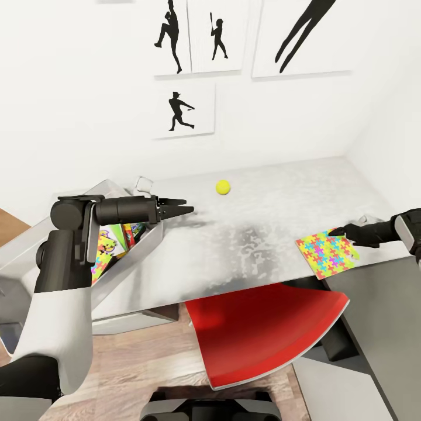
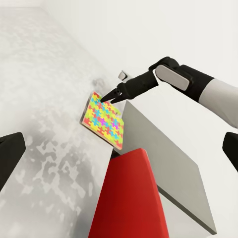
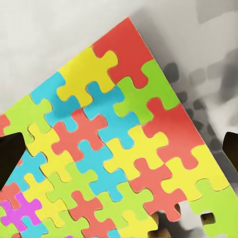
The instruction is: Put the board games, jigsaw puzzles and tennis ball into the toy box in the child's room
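I am working over the table (image 1: 257, 234) with open room mid-top, but the jigsaw puzzle (image 1: 326, 254) is lying at its front edge, so my right gripper (image 1: 338, 232), fingers spread and empty just above it, risks nudging it off, while my left gripper (image 1: 186, 209), parted and empty, hangs beside the toy box (image 1: 146, 240), the tennis ball (image 1: 223, 187) loose nearby.

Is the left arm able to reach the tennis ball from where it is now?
Probably yes. The left gripper hangs open over the table, pointing roughly toward the tennis ball, and nothing stands on the bare top between them. The ball lies slightly farther toward the wall.
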### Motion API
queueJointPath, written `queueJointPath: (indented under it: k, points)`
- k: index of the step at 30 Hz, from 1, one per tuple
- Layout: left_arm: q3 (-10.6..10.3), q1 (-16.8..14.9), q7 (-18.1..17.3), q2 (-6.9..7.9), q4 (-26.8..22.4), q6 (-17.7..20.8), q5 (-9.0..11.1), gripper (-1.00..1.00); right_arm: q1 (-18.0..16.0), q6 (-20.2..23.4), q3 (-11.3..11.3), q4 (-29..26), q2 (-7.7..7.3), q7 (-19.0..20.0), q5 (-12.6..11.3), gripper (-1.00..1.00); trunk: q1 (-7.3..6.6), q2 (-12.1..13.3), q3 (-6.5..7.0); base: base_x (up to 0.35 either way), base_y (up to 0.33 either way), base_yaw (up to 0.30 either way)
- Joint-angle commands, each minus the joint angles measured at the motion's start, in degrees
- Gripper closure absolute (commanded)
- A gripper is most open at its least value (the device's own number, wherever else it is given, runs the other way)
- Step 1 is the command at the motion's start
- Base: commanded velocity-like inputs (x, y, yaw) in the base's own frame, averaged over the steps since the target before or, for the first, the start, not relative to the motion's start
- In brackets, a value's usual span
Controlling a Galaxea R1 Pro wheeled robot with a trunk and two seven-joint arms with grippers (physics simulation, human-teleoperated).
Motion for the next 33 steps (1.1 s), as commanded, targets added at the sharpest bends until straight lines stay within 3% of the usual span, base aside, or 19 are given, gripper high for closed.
queueJointPath:
  k: [1, 33]
  points:
    - [0.1, -0.1, -0.6, -0.03, 0.0, 0.6, -0.6, -1.0, 0.0, 0.3, -0.3, 0.0, 0.05, 0.2, 0.1, -1.0, 0.03, -0.1, -0.08, 0.0, 0.0, 0.0]
    - [0.1, -0.1, -0.6, -0.02, 0.0, 0.6, -0.6, -1.0, 0.0, 0.3, 0.6, 0.0, 0.09, 0.1, 0.2, -1.0, 0.03, -0.1, -0.08, -0.003, 0.005, 0.0]
